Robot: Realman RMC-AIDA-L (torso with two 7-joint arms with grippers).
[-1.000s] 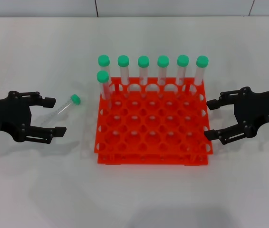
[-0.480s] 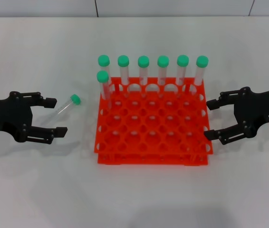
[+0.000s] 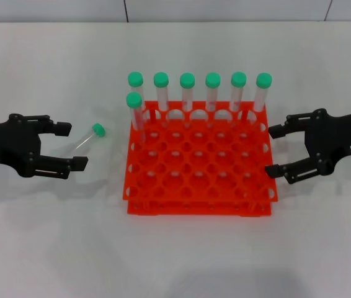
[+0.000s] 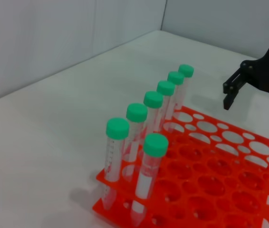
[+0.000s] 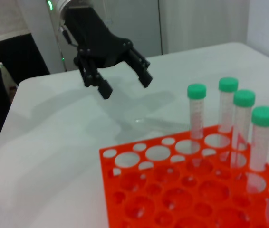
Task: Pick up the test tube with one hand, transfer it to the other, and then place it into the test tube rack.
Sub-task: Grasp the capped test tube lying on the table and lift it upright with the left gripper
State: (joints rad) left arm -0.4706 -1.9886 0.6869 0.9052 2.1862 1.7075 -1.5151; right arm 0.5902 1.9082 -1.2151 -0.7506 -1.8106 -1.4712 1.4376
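Observation:
The test tube (image 3: 88,138) lies on the white table left of the rack, green cap toward the rack. My left gripper (image 3: 71,146), black and unlabelled, is open above the tube's lower end and not touching it. It also shows in the right wrist view (image 5: 125,85). The orange test tube rack (image 3: 200,205) stands in the middle. My right gripper (image 3: 273,151), with a white label, is open and empty at the rack's right edge. It also shows in the left wrist view (image 4: 252,109).
Several green-capped tubes (image 3: 187,93) stand upright in the rack's far row, and one more (image 3: 134,110) stands in the second row at the left. They also show in the left wrist view (image 4: 152,111) and the right wrist view (image 5: 227,102). The rack's other holes hold nothing.
Both grippers have risen slightly. The left one is a little higher above the tube's lower end. The tube has not moved.

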